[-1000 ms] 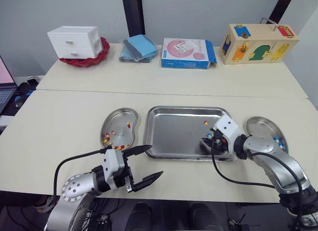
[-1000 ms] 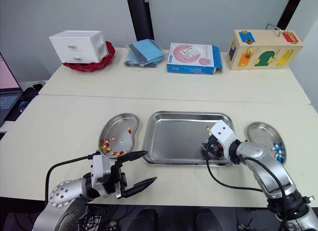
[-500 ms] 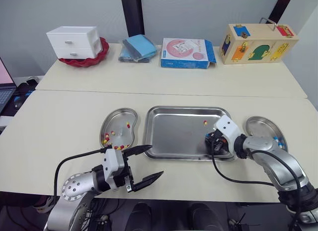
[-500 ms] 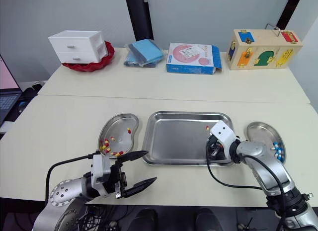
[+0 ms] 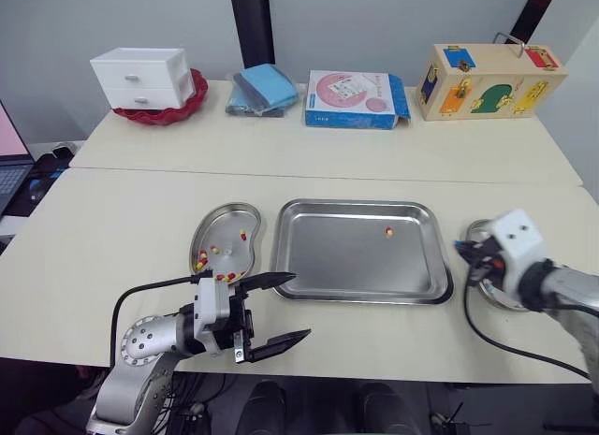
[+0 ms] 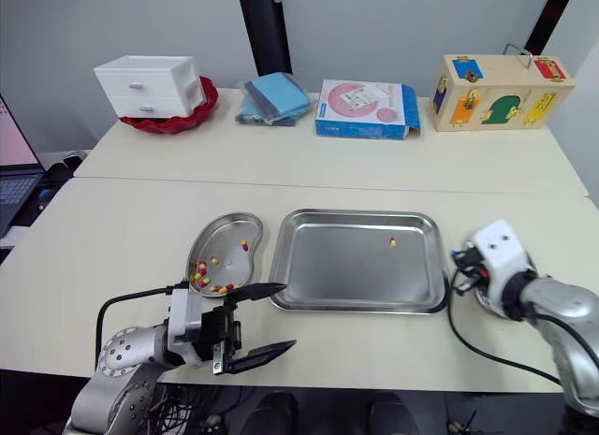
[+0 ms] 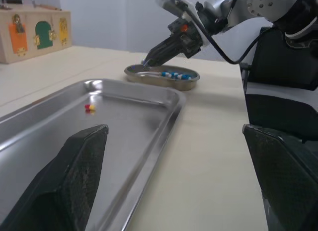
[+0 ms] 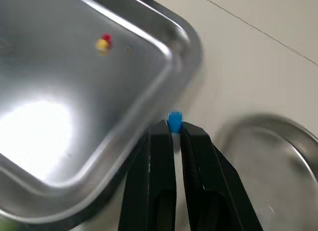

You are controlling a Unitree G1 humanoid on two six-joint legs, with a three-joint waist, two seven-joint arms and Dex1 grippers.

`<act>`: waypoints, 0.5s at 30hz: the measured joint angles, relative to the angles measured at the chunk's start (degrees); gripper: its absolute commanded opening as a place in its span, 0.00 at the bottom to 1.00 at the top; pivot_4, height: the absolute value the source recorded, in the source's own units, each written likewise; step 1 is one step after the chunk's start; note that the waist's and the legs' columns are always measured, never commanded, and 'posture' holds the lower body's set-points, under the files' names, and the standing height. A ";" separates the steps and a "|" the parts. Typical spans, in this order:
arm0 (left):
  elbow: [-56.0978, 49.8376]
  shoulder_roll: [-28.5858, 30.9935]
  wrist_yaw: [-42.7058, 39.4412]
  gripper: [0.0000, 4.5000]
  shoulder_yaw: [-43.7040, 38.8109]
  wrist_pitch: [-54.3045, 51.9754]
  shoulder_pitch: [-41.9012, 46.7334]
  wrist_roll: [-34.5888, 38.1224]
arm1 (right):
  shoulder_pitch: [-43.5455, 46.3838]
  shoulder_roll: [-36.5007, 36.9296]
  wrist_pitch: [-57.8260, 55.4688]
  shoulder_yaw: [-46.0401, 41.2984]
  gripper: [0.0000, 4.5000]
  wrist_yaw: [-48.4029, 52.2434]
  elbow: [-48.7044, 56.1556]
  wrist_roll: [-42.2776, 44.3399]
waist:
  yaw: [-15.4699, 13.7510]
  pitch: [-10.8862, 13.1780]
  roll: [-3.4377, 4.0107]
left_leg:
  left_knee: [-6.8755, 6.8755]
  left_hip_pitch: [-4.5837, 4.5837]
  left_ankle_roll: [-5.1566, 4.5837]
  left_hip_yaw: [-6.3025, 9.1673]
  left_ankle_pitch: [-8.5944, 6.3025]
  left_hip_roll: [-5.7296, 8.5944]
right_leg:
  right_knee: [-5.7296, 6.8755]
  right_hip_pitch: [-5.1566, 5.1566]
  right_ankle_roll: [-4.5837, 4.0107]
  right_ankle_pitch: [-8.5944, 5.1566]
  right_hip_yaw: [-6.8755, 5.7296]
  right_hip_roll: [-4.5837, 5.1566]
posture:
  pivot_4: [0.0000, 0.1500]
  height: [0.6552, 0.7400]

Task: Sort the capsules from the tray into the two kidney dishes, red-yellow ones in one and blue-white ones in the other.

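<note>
My right gripper [image 8: 175, 127] is shut on a capsule whose blue end [image 8: 174, 119] sticks out between the tips. It hovers between the steel tray's [image 5: 360, 267] right rim and the right kidney dish [image 8: 283, 141]. That dish [image 7: 161, 76] holds several blue-white capsules. One red-yellow capsule [image 5: 387, 232] lies in the tray's far right part. The left kidney dish [image 5: 229, 220] holds several red-yellow capsules [image 5: 201, 260]. My left gripper [image 5: 301, 306] is open and holds nothing, low at the table's front edge, near the tray's front left corner.
Along the back of the far table stand a white drawer box [image 5: 140, 78] on a red dish, folded blue cloths [image 5: 260, 89], a pink and blue box [image 5: 354, 98] and a wooden lock box [image 5: 489, 81]. A laptop [image 5: 7, 140] shows at the left edge.
My right gripper closed on a capsule in the tray's right end, lifted out and moved right over the rim toward the right dish. The left gripper stayed open in place.
</note>
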State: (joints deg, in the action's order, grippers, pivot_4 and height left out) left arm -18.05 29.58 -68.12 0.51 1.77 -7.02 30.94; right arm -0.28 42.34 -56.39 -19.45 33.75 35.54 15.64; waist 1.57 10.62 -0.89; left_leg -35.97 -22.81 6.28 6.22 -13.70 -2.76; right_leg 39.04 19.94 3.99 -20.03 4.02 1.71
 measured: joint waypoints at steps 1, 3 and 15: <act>0.30 -0.31 -0.65 1.00 0.22 0.18 0.27 0.53 | -1.56 0.52 -0.62 -2.37 0.00 0.08 0.37 0.29 | 0.02 -0.01 0.01 | 0.00 0.02 0.00 0.00 0.00 0.00 | 0.00 -0.02 0.00 0.00 0.00 0.00 | 1.00 1.00; 0.68 -0.69 -1.59 1.00 0.57 0.49 0.71 0.67 | -3.10 1.00 -1.57 -4.74 0.00 0.10 0.51 0.48 | 0.27 -0.02 0.04 | 0.01 0.05 0.00 -0.01 0.00 0.00 | 0.02 -0.03 0.00 0.00 0.01 -0.01 | 1.00 1.00; 2.21 -3.21 -5.02 1.00 1.77 3.93 2.96 1.94 | -4.80 0.32 -6.42 -7.29 0.42 -4.64 0.32 1.02 | 0.23 -0.04 0.08 | 0.00 0.04 -0.01 -0.01 0.00 0.00 | 0.01 -0.04 0.00 0.00 0.03 -0.02 | 1.00 1.00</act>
State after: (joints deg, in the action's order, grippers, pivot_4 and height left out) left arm -15.84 26.37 -73.15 2.29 5.71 -4.06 32.88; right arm -5.08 42.66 -62.81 -26.74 29.11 35.86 16.66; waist 1.80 10.57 -0.81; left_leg -35.97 -22.77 6.27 6.20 -13.70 -2.76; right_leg 39.05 19.90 3.99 -20.03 4.05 1.69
